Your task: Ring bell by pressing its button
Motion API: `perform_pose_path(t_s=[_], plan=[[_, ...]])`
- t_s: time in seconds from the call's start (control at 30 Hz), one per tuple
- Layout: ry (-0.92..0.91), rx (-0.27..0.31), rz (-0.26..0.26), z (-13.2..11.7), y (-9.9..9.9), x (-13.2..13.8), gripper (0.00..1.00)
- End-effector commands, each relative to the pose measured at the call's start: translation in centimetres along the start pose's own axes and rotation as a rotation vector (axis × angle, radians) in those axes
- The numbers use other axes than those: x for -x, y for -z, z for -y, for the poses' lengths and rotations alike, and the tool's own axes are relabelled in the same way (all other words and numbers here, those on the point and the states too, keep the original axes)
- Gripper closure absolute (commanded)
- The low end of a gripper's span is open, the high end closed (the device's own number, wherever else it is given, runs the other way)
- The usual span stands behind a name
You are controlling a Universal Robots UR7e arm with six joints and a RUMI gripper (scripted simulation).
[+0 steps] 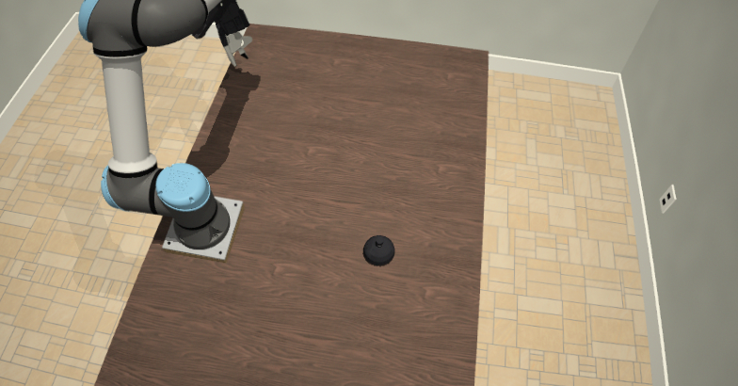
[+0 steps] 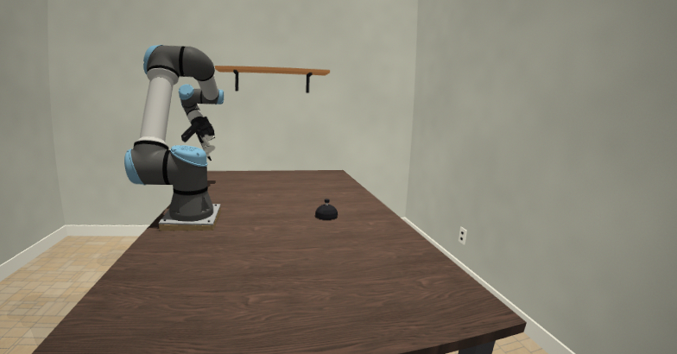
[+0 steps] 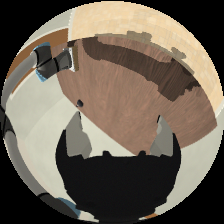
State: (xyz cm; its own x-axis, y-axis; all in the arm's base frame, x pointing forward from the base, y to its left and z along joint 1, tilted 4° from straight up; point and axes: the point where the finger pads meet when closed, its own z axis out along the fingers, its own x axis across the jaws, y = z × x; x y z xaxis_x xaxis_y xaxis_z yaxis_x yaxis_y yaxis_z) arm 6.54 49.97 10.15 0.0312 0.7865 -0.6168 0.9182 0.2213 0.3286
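The little black bell [image 1: 378, 250] sits on the brown table [image 1: 330, 140] at about 5 o'clock (its button is up), far from the wide-open, empty claw [image 1: 238, 52] up at 11 o'clock.

No text, label, brand, number or sign can be read in any view. The blue cap on the arm's shoulder joint [image 1: 183, 186], low and well behind the gripper [image 1: 238, 47], carries a faint embossed pattern, too small and blurred to read as letters. The wall outlet plate [image 1: 667, 198], far off to the gripper's side across the table, shows only two dark slots and no writing.
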Motion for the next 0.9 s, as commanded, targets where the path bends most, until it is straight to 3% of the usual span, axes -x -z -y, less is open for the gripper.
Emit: perform_pose_path(t_s=[0.0,0.87], plan=[[-0.001,0.000,-0.001,-0.03,0.06,0.01,0.00],[-0.001,-0.011,-0.001,-0.48,-0.27,0.18,0.00]])
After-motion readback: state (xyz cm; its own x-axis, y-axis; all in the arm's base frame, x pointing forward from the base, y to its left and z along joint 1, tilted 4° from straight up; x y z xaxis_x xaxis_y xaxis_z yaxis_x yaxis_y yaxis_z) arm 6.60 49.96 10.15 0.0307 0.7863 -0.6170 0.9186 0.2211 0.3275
